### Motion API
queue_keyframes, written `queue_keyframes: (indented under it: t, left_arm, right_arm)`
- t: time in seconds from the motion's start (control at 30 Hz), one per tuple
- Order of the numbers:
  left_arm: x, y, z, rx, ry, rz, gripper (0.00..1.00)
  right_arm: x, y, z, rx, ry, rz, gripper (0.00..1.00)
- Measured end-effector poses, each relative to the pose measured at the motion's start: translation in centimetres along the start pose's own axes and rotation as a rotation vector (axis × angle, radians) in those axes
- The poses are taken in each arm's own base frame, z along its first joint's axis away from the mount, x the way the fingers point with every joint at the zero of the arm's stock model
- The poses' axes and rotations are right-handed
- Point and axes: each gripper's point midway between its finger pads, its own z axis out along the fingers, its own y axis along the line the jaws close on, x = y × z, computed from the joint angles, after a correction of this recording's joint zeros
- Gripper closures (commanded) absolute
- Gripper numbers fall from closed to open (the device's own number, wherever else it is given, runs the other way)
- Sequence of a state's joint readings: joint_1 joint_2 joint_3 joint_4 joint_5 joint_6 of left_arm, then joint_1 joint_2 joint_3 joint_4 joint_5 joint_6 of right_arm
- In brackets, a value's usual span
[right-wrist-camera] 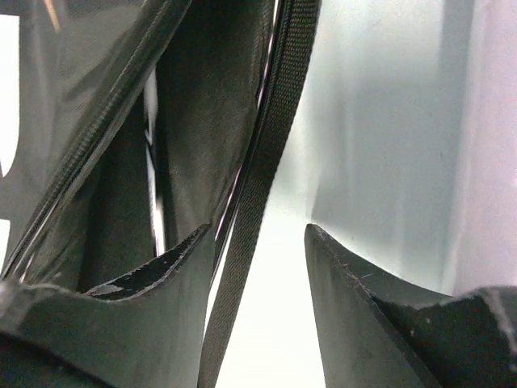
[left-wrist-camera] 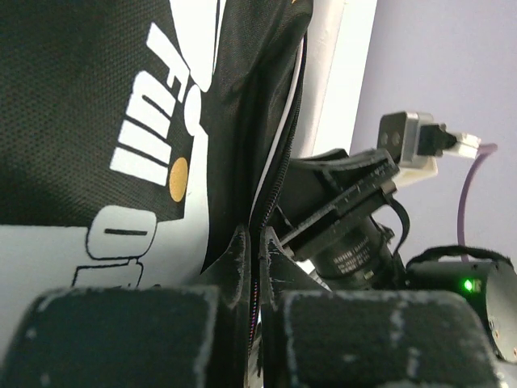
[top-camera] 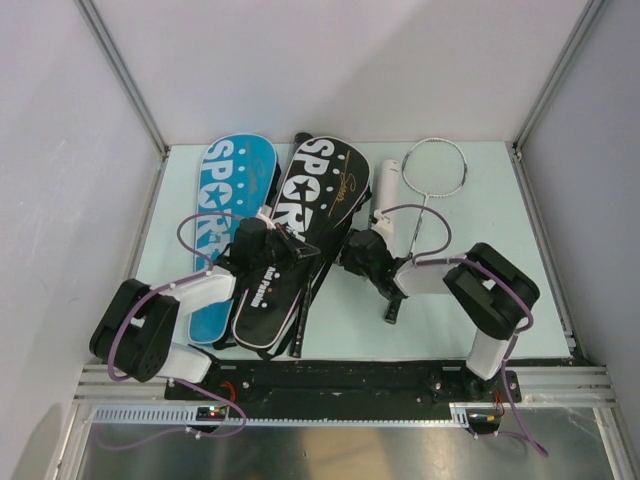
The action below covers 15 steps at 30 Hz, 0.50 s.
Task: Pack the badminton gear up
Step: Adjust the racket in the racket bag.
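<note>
Over a pale green tabletop walled in grey, working at the long zip edge of the black fabric racket cover with white "SPORT" lettering, lying at the centre with its wide end far. Pinching that edge with the left gripper, jaws pressed together on the zipper seam, as the left wrist view is showing. Hovering the right gripper at the right side of the same cover, jaws spread, with a black woven strap running up between the fingers and not being squeezed. Judging the step in hand as holding the cover's mouth so that it can be opened or closed; not being able to tell which.

Noting the blue fabric "SPORT" cover lying flat at the left, touching the black one along its right side. Not being able to tell whether either cover is already holding a racket.

Counting as unpacked the thin silver-framed racket at the far right, head far and dark grip pointing near beside the right arm, and the white cylindrical tube just left of its shaft. Finding no shuttlecocks and no second tube in any view.

Reckoning the packing as early to midway: at least one racket and one tube left to stow, and the black cover not yet being zipped shut
</note>
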<state>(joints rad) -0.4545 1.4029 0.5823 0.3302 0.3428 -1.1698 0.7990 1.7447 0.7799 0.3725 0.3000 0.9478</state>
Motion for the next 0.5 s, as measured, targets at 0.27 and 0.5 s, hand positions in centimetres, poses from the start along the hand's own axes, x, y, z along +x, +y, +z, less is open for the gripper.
queue_keyframes:
  t: [0.27,0.5]
  left_arm:
    - [0.0,0.0,0.0,-0.001,-0.001,-0.001,1.00]
    - [0.0,0.0,0.0,-0.001,-0.003,-0.003,1.00]
  right_arm:
    - [-0.4,0.2,2.9,0.022,0.011,0.022,0.48]
    - [-0.1,1.6,4.2,0.003,0.003,0.084,0.53]
